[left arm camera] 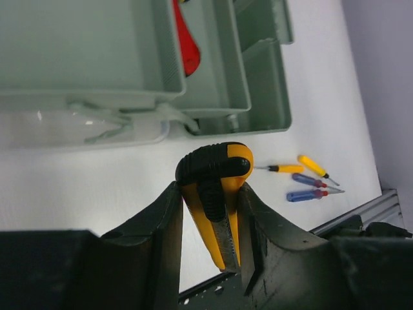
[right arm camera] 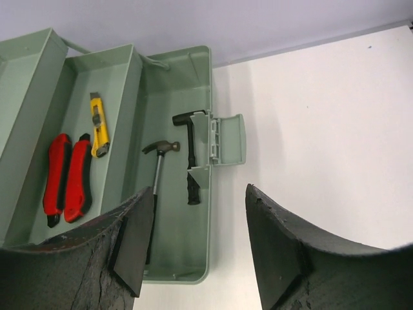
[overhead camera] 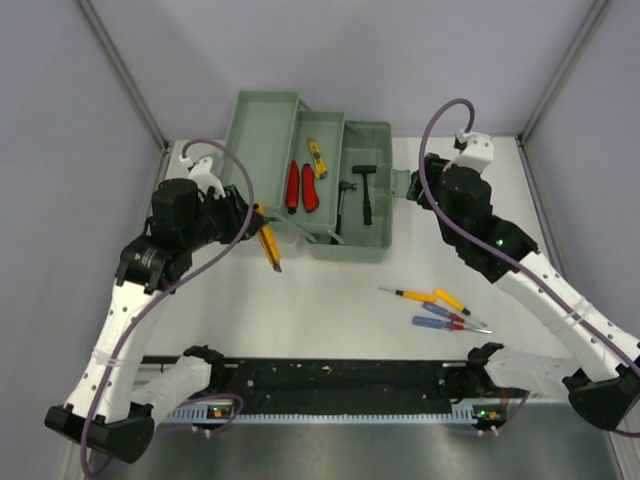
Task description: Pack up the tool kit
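Just off the near left side of the sage-green plastic toolbox [overhead camera: 262, 140], your left pincer [left arm camera: 210, 191] is clamped on a yellow-and-black utility knife, with one finger pressing each side of the handle. You can see the toolbox standing on the white tabletop [overhead camera: 330, 320] with its trays fanned open. The outer tray is bare. The middle tray holds two red-and-black utility knives and, just beyond them, a yellow utility knife [overhead camera: 316, 158]. The deep base bin holds a steel-shafted claw hammer [overhead camera: 343, 205] and beside it a black hammer [overhead camera: 365, 190]. A translucent lid [left arm camera: 77, 129] shows on the tabletop against the toolbox's tray side in the left wrist view. Your right pincer [right arm camera: 197, 194] is partly open and holds nothing; it hovers at the toolbox's right end, over the latch flap. On the tabletop to the near right of the toolbox, well apart from it, lie four screwdrivers close together: two with yellow handles [overhead camera: 415, 295] [overhead camera: 450, 300] and two with blue handles [overhead camera: 440, 310] [overhead camera: 435, 322].
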`<action>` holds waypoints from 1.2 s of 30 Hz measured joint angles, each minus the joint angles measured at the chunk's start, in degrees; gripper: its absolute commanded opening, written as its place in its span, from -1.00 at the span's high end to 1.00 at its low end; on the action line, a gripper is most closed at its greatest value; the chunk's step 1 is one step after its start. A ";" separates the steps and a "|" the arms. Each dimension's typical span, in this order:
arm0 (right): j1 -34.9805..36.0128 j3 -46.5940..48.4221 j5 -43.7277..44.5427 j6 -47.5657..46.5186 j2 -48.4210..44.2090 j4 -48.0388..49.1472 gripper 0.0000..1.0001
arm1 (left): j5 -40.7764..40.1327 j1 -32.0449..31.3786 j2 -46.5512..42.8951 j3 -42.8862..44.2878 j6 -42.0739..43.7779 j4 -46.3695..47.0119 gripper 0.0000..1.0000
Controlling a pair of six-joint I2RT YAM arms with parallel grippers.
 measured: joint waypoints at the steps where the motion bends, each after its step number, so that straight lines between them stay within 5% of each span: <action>1: -0.02 -0.24 0.15 0.09 -0.39 -0.20 -0.15 | 1.16 -0.33 1.03 1.29 0.44 1.70 1.00; 19: -0.04 -0.59 3.45 1.99 -4.26 -6.82 -0.15 | 2.84 -5.27 40.33 33.70 6.67 12.81 1.00; 36: -0.04 -0.61 5.90 3.32 -6.80 -12.11 -0.14 | -0.79 -7.28 61.61 40.76 18.45 16.50 1.00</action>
